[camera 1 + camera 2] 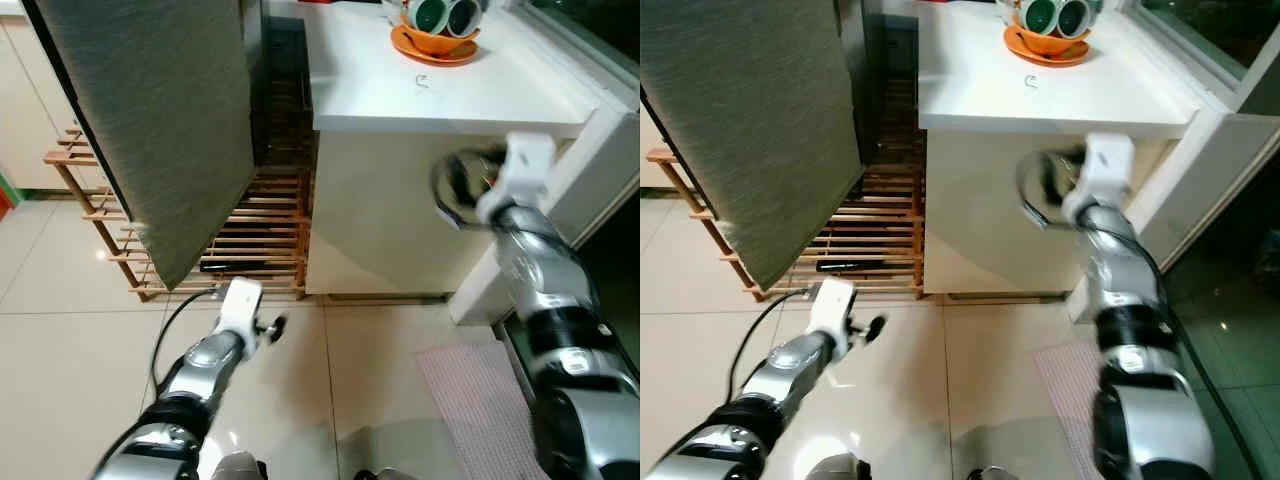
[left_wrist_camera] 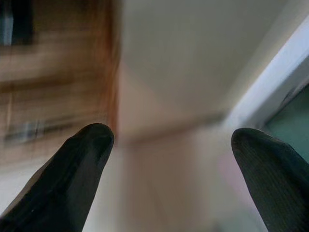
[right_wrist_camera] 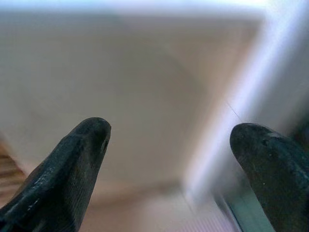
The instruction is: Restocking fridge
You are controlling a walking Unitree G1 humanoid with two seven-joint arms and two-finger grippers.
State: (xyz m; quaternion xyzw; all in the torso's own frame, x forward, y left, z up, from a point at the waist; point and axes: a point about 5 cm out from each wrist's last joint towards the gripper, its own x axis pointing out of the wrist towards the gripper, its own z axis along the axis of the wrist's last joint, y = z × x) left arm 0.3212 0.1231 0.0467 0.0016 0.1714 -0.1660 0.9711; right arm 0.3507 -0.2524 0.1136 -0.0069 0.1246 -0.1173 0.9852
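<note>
Tiled kitchen floor (image 1: pixel 60 340), wooden rack (image 1: pixel 250 230) behind a grey panel (image 1: pixel 150 110). Left gripper (image 2: pixel 169 140) hangs low, fingers wide apart, empty. White counter (image 1: pixel 480 90) holds orange bowl (image 1: pixel 435 42). Right gripper (image 3: pixel 169 130) raised before the counter side, spread, empty. Restock items, fridge interior unseen; progress unclear.

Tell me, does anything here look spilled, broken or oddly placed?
Nothing looks spilled or broken. The orange dish with its cups sits upright on the white counter, and the wooden rack stands level on the floor. A small curled scrap lies loose on the counter. Both hands, left hand and right hand, are open and empty.
</note>
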